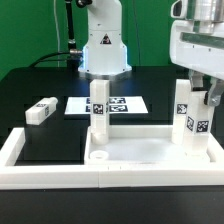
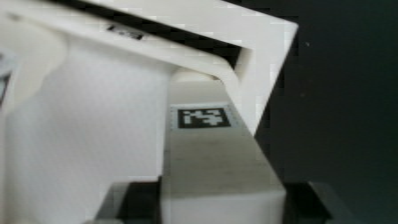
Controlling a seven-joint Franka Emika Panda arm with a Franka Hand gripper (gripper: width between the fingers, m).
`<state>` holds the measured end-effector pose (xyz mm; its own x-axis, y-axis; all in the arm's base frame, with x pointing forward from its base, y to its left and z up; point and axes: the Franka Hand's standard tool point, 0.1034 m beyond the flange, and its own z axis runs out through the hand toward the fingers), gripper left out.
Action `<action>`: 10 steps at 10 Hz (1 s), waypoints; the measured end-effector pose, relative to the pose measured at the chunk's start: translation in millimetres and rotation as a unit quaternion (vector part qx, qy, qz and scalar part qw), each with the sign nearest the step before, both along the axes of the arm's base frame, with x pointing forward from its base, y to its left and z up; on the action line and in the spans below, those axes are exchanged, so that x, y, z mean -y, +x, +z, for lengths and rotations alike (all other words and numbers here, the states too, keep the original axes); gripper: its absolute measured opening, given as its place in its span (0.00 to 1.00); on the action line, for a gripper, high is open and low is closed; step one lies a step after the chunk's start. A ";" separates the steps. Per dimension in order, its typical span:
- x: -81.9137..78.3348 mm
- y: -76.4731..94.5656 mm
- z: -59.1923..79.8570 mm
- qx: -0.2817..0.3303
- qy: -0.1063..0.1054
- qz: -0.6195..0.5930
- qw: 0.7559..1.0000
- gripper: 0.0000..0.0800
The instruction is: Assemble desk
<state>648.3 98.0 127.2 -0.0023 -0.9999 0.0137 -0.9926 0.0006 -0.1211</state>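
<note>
Desk tabletop (image 1: 135,158) lay along table (image 1: 30,80) front edge, first leg (image 1: 99,108) upright at its exterior-view-left far corner. Gripper (image 1: 205,100) clamped on another leg (image 1: 189,120) upright at the opposite edge; likely insertion step, next needs twisting it in, kept upright

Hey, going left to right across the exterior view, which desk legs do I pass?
lying leg → middle upright leg → right upright leg → upright leg in my gripper
</note>
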 end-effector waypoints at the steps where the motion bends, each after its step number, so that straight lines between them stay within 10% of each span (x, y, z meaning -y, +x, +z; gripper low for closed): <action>1: -0.2 -0.4 -0.2 0.016 0.024 -0.065 0.997 0.36; 6: -2.6 -0.5 -0.8 0.034 0.056 -0.180 0.982 0.37; 8: -2.3 -0.8 -2.0 0.034 0.055 -0.177 0.982 0.70; 10: 1.0 2.5 -0.7 0.048 0.046 -0.131 0.989 0.79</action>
